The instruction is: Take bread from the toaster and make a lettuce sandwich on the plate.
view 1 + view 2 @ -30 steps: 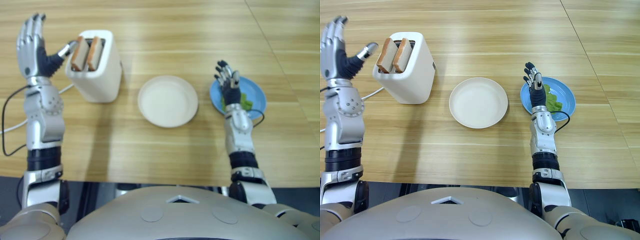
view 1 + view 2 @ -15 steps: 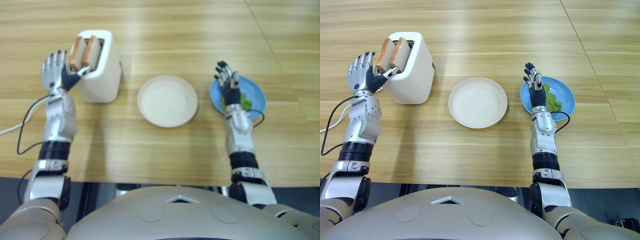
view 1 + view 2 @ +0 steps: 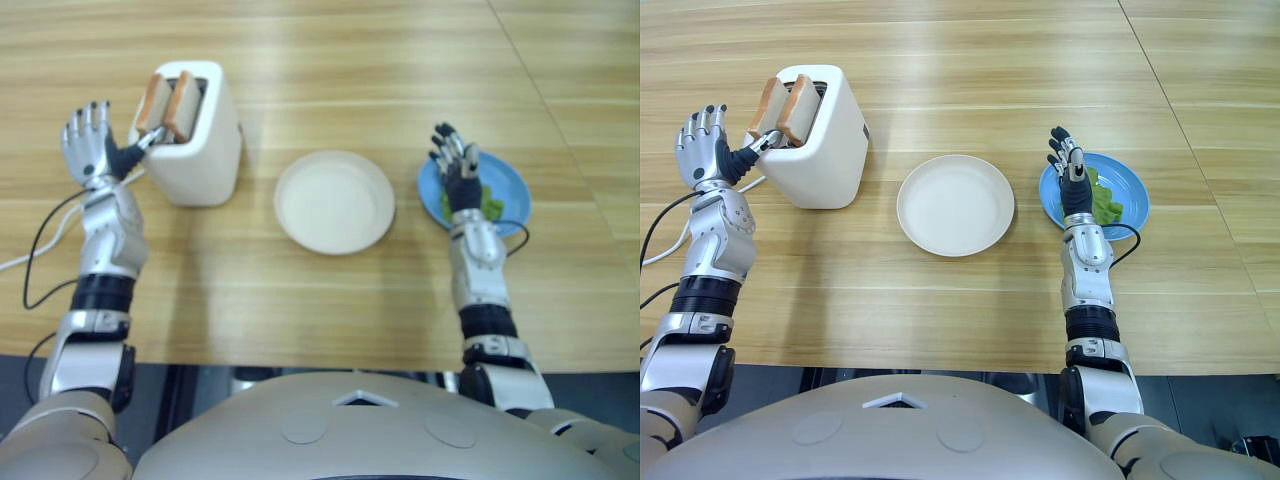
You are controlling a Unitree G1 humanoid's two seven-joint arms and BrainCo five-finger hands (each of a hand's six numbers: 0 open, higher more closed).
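A white toaster (image 3: 195, 140) stands at the left of the wooden table with two bread slices (image 3: 168, 98) sticking up from its slots. My left hand (image 3: 88, 146) is open just left of the toaster, its thumb tip touching the toaster's near left top edge by the bread. An empty cream plate (image 3: 335, 201) sits in the middle. A blue plate (image 3: 508, 188) on the right holds green lettuce (image 3: 490, 203). My right hand (image 3: 455, 165) is open, resting over the blue plate's left rim, holding nothing.
A power cord (image 3: 40, 235) runs from the toaster off the table's left side, under my left arm. Bare wood lies between the plates and along the front edge (image 3: 300, 355).
My left hand came down from high beside the toaster, closed in on the bread, then shifted slightly left. The right hand has not moved.
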